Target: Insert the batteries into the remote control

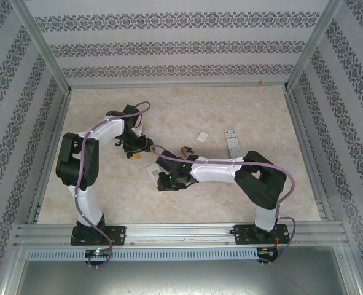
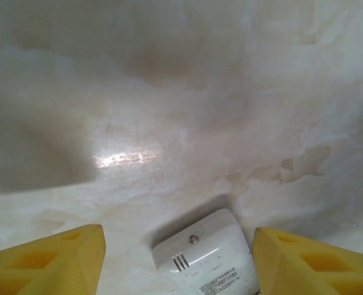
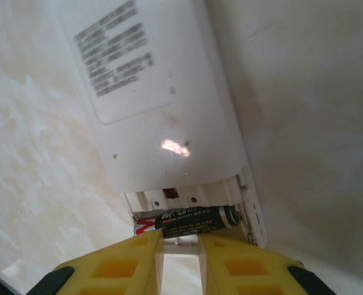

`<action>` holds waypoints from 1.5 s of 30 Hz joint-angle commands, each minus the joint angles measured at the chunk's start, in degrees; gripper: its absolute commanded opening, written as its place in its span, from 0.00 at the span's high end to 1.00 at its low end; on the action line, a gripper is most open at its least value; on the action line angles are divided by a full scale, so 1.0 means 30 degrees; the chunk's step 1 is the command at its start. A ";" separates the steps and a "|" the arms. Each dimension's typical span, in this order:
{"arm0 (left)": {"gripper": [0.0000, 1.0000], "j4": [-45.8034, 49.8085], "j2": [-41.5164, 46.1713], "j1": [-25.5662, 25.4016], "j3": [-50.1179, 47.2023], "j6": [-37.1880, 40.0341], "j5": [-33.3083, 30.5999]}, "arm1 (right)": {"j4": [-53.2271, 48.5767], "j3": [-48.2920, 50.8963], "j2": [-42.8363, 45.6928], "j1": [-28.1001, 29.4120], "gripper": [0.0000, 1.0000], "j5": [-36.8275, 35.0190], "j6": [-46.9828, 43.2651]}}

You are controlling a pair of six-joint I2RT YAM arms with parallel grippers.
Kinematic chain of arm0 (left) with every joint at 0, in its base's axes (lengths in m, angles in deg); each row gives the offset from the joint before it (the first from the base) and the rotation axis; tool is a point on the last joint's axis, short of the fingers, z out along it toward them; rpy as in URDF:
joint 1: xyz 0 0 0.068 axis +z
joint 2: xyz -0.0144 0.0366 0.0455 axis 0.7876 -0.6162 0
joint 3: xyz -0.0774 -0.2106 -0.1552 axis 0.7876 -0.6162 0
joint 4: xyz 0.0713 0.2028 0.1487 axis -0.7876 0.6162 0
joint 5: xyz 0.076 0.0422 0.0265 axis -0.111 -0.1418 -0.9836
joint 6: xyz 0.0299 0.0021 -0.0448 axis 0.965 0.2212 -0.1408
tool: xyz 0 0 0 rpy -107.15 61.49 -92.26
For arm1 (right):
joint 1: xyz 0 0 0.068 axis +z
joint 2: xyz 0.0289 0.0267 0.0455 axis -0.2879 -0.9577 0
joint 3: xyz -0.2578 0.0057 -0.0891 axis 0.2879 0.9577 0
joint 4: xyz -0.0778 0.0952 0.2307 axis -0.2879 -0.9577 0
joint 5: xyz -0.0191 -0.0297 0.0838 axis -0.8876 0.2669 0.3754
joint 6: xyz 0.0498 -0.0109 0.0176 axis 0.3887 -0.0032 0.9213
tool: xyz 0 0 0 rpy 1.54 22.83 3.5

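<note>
The arms stand on the aluminium rail [image 1: 181,233] at the near edge of the marble-patterned table [image 1: 230,104]. The left gripper [image 1: 134,155] and the right gripper [image 1: 160,177] are positioned close together, left of centre. The remote control [image 1: 152,171] lies between them, mostly hidden. Batteries [image 1: 184,149] lie just beyond the right arm. Farther right are a small white square piece [image 1: 202,136] and a button-faced remote [image 1: 231,142].

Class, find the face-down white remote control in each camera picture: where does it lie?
Top view: remote control just left of picture centre.
Left wrist: remote control at bottom centre, one end showing.
Right wrist: remote control from top to lower centre, a battery in its open end.
Shared landmark: the marbled table.
</note>
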 commanded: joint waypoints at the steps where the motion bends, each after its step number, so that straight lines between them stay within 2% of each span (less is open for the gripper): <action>1: 0.34 0.0552 0.0450 0.0400 -0.0528 0.0286 -0.0184 | -0.0230 -0.0458 -0.0255 -0.0915 0.76 -0.1007 -0.0159; 8: 0.34 0.0363 0.1079 0.0431 -0.1806 0.0050 -0.0004 | -0.0855 -0.0930 -0.0582 -0.1602 0.77 -0.0500 -0.1155; 14: 0.37 0.0338 0.1751 0.0429 -0.2948 -0.0053 0.1732 | -0.0848 -0.1034 -0.0733 -0.1586 0.78 0.0270 -0.1356; 18: 0.37 -0.0044 0.2484 0.0440 -0.3628 -0.0110 0.2401 | -0.0980 -0.1253 -0.0357 -0.1646 0.76 0.0295 -0.1556; 26: 0.38 -0.0799 0.1720 0.0429 -0.4373 -0.0098 0.3105 | -0.1329 -0.0791 0.1252 -0.1759 0.71 0.0207 -0.1216; 32: 0.43 -0.1030 0.1523 0.0445 -0.4485 0.0022 0.3696 | -0.0973 0.0363 0.2113 -0.1643 0.73 0.0145 -0.0224; 45: 0.46 -0.1430 0.1358 0.0430 -0.5365 -0.0151 0.4092 | -0.0675 -0.0236 0.0623 -0.1317 0.77 0.0836 0.0128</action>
